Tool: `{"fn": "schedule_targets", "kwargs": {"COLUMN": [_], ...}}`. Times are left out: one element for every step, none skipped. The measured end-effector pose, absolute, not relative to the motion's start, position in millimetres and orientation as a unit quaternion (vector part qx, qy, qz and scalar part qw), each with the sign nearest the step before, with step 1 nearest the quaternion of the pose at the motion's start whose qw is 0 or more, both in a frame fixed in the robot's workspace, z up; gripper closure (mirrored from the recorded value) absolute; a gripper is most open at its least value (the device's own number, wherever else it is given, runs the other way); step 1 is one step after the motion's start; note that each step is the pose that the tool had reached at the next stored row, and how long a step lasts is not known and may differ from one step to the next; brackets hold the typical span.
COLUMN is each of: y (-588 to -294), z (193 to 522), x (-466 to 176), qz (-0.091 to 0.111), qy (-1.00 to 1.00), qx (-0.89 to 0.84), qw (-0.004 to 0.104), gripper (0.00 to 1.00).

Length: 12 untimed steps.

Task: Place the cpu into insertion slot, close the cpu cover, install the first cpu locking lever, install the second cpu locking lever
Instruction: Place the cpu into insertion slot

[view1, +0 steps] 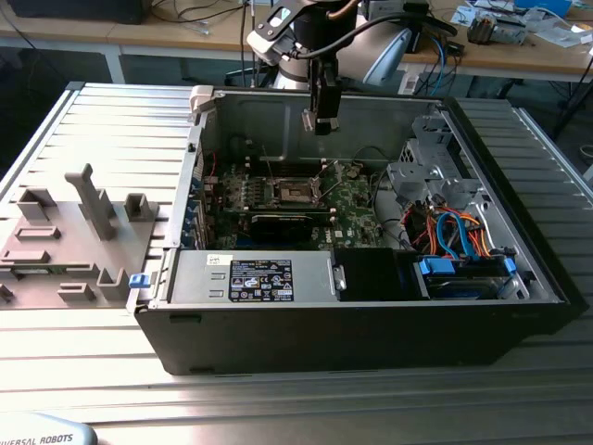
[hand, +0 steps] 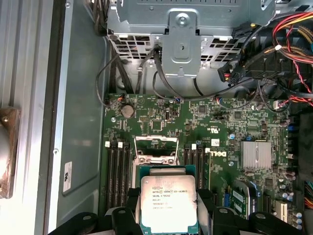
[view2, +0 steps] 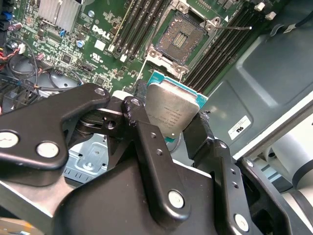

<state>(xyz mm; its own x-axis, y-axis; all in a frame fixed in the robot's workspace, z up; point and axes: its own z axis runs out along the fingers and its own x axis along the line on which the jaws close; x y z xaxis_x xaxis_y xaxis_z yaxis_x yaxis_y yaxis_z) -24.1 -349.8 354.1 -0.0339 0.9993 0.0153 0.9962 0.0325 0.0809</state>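
Note:
The cpu (view2: pixel 172 113), a small square chip with a dull silver top on a green edge, is clamped between my black fingers (view2: pixel 146 142). My gripper (view2: pixel 168 117) is shut on it and hangs above the motherboard inside the open computer case. In the exterior view the gripper (view1: pixel 321 119) is up over the insertion slot (view1: pixel 296 191). The insertion slot (view2: pixel 182 34) is a dark square socket with a silver rim and lies bare. In the first wrist view the cpu (hand: pixel 168 203) covers part of the socket, and the cpu cover (hand: pixel 156 138) stands raised. A thin wire lever (view2: pixel 234 29) sticks out sideways, unlatched.
Long black memory slots (view2: pixel 142 24) flank the socket on both sides. A finned heatsink (hand: pixel 255 155), a metal drive cage (hand: pixel 181 46) and bundles of cables (hand: pixel 288 34) sit around the board. Grey fixtures (view1: pixel 93 209) stand on the table at the exterior view's left.

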Motion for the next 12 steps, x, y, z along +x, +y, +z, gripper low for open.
{"fn": "schedule_targets", "kwargs": {"y": [-349.8,-349.8,-349.9,-349.9,-349.8,-349.9,-349.9,-349.9,-349.9,-349.9,-349.9,-349.9], "z": [354.1,354.2,354.1,354.1,354.1,354.1,354.1,354.1,354.1,354.1,354.1,354.1], "x": [-24.1,-24.1,-24.1,-24.1,-24.1,-24.1,-24.1,-24.1,-24.1,-24.1,-24.1,-24.1], "qz": [0.034,0.034,0.034,0.034,0.034,0.034,0.034,0.034,0.034,0.034,0.034,0.034], "qy": [0.718,0.717,0.717,0.717,0.716,0.716,0.715,0.715,0.714,0.714,0.714,0.713], "qx": [0.695,0.695,0.696,0.696,0.697,0.697,0.698,0.698,0.698,0.699,0.699,0.700], "qw": [0.023,0.023,0.023,0.023,0.023,0.023,0.023,0.023,0.023,0.023,0.023,0.023], "gripper": [0.46,0.46,0.46,0.46,0.46,0.46,0.46,0.46,0.46,0.46,0.46,0.46]}}
